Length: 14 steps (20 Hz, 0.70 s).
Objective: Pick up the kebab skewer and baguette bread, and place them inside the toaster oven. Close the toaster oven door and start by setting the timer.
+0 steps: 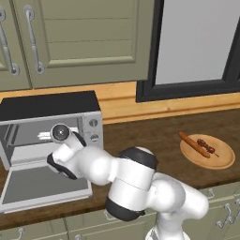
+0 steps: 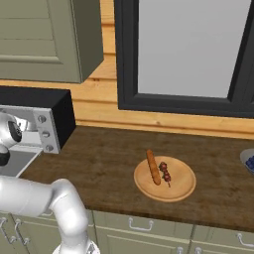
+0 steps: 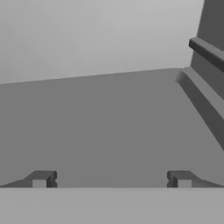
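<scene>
Reaching toward the open toaster oven [image 1: 51,126], the arm has its hand at the mouth of the oven, just above the toaster oven door [image 1: 44,185], which lies folded down flat on the counter [image 2: 109,154]. In the hand view the gripper [image 3: 111,179] looks into the grey inside of the oven, and its 2 fingertips [image 3: 41,179] stand wide apart with nothing between them.

The kebab skewer [image 2: 165,174] and the baguette bread [image 2: 153,167] both lie on the round wooden plate [image 2: 184,189], well apart from the oven, to its right on the counter. The loaf lies on the side of the plate nearer to the oven and the skewer is just beside it; I cannot tell if they touch.

In my judgement the door is already open, but no food is picked up yet, so the task is at its early part: the 1st pick is the step in hand. The next move calls for the arm to pull back from the oven, swing right over the plate, and lower the open fingers around 1 of the 2 foods. The skewer is thin, so the grip on it must be centred with care.
</scene>
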Tool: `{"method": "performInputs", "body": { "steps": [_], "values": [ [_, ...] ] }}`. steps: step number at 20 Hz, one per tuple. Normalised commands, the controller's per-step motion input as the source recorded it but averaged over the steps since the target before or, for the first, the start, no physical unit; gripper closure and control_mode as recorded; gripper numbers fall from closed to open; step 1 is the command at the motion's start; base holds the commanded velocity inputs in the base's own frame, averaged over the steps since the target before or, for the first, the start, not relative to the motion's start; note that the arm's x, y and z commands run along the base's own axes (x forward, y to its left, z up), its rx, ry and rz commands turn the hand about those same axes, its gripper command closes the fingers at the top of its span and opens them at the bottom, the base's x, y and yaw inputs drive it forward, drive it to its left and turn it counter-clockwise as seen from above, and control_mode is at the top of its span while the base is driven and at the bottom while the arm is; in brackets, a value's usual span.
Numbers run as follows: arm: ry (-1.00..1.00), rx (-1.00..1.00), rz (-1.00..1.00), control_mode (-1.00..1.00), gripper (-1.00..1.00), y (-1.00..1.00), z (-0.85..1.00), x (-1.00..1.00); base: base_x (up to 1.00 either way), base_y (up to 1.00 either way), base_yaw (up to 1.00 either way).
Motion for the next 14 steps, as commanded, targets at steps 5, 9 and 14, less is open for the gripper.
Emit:
{"method": "performInputs", "body": {
  "steps": [5,9,14],
  "values": [
    [0.07,0.0,0.0,-1.0,-1.0,0.07,-0.41,-0.02,0.0,0.0,0.0],
    [0.0,0.0,0.0,-1.0,-1.0,0.14,-0.79,-0.17,0.0,0.0,0.0],
    [0.01,0.0,0.0,-1.0,-1.0,0.23,-0.83,-0.32,0.0,0.0,0.0]
  ]
}}
